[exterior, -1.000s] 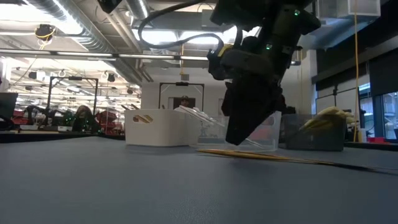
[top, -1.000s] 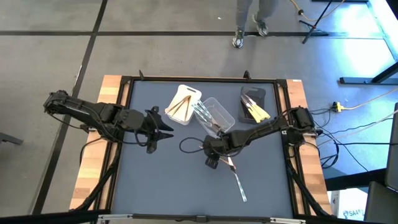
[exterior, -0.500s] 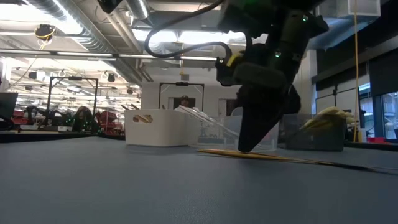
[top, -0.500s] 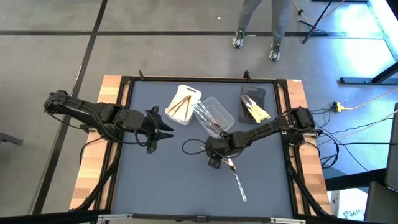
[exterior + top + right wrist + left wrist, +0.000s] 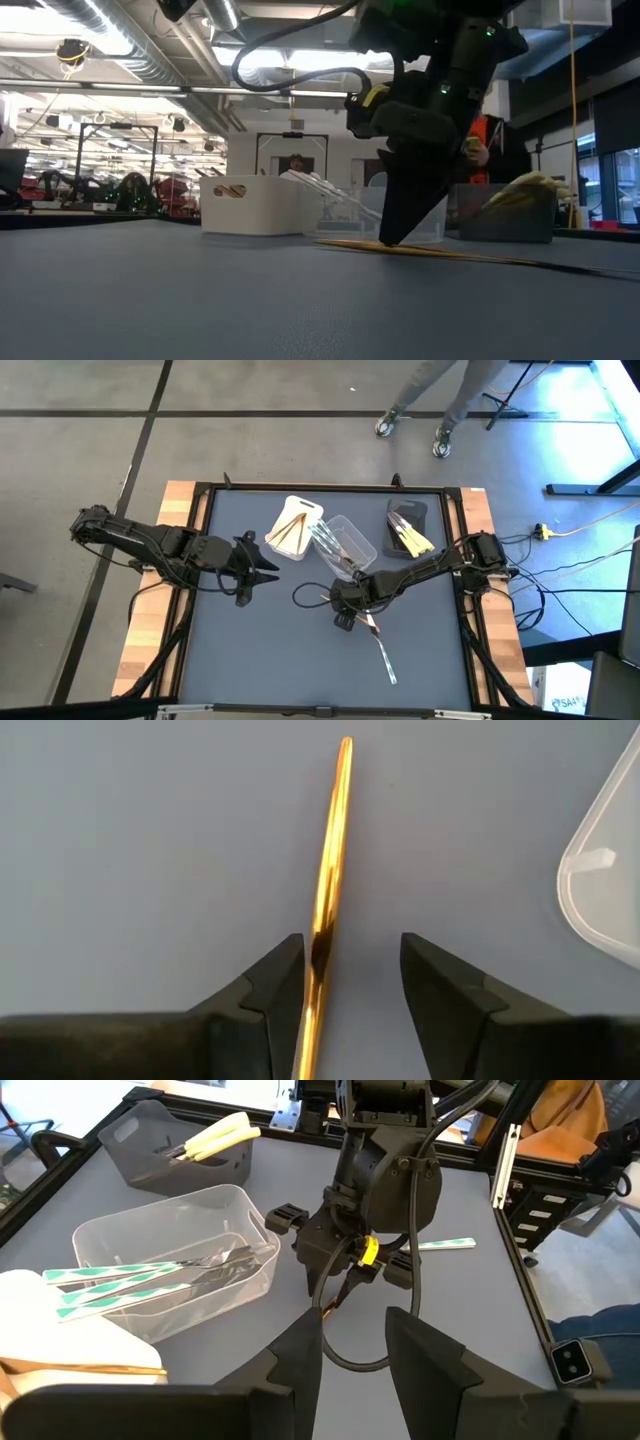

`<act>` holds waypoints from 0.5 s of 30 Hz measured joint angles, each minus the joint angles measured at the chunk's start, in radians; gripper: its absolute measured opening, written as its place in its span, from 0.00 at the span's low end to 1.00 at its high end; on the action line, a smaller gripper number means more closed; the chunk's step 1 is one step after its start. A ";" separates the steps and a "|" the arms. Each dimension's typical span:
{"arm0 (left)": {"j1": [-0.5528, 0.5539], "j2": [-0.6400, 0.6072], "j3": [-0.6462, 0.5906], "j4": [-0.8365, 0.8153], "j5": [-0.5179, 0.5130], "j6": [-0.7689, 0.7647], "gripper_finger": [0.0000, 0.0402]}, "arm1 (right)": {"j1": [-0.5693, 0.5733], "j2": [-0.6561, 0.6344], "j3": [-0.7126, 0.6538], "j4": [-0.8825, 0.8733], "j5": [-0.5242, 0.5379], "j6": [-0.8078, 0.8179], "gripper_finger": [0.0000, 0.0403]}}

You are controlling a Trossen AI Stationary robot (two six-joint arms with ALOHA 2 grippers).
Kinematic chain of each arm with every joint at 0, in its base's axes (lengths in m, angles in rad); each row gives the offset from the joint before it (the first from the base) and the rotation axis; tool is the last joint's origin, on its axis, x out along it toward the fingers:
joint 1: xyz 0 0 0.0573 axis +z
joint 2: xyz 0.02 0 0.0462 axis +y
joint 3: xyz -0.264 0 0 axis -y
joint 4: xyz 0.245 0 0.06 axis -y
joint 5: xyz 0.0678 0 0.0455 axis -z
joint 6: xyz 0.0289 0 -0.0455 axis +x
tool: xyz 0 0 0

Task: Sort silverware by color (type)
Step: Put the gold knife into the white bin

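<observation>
A gold-coloured piece of silverware (image 5: pixel 330 870) lies flat on the grey table (image 5: pixel 250 650) near its middle. It also shows in the low view (image 5: pixel 440 251). My right gripper (image 5: pixel 345 1000) points steeply down over it, open. One finger (image 5: pixel 272 992) stands on each side of the slim handle, and the fingertips (image 5: pixel 390 238) are at table height. A second, silvery piece (image 5: pixel 386 662) lies nearer the table's near edge. My left gripper (image 5: pixel 355 1350) hangs open and empty above the table's left part (image 5: pixel 270 568). My right gripper comes from above with its fingers across the gold piece's handle (image 5: pixel 322 945). The handle runs close along the inner side of one finger. I cannot tell whether that finger touches it. The piece lies flat on the table.
At the table's far side stand three tubs. A white tub (image 5: pixel 305 510) holds tan pieces, a clear tub (image 5: pixel 362 540) holds silvery pieces with striped handles, and a dark grey tub (image 5: pixel 410 510) holds yellow pieces. A person (image 5: pixel 490 150) stands beyond the far edge.
My right gripper has dipped a little, and its fingertips have come down to the table beside the gold piece. The gold piece has stayed where it lay. A person has walked along beyond the table's far edge.
</observation>
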 joint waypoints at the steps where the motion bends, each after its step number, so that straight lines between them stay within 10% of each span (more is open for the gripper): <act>1: 0.000 0.000 0.000 0.000 0.000 0.000 0.26 | 0.000 0.000 0.000 0.001 -0.001 0.000 0.39; 15: 0.000 0.000 0.000 0.000 0.000 0.000 0.26 | 0.007 0.002 0.000 -0.012 -0.054 0.002 0.39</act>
